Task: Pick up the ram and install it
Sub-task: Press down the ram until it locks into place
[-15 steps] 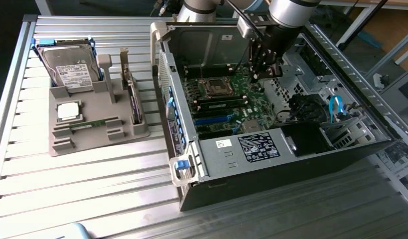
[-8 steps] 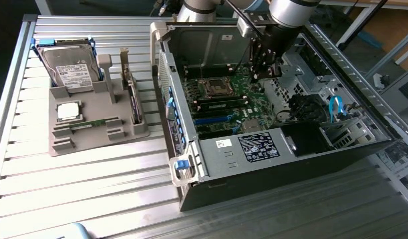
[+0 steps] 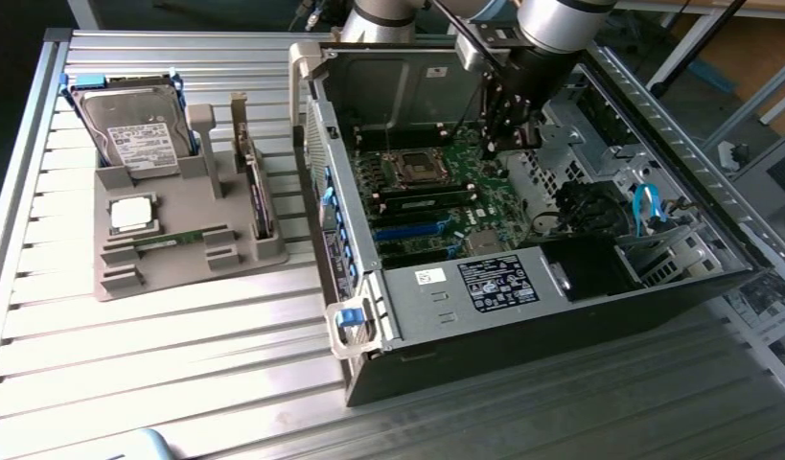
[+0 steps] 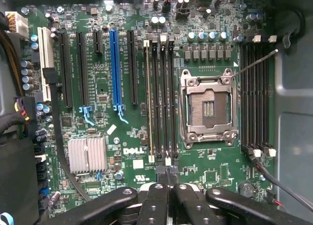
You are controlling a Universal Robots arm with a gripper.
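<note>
Clenched tight and empty, the gripper hovers over the open computer case, its fingertips pressed together just above the motherboard. The case lies on its side on the slatted table, likely so the arm can come straight down at the board. Four black memory slots run beside the bare processor socket, and the claw sits right at their near end. Over on the exterior view's left, the grey parts holder props each component in its own groove for easy grasping. And the ram rests there, a thin green stick on edge, well apart from the claw.
</note>
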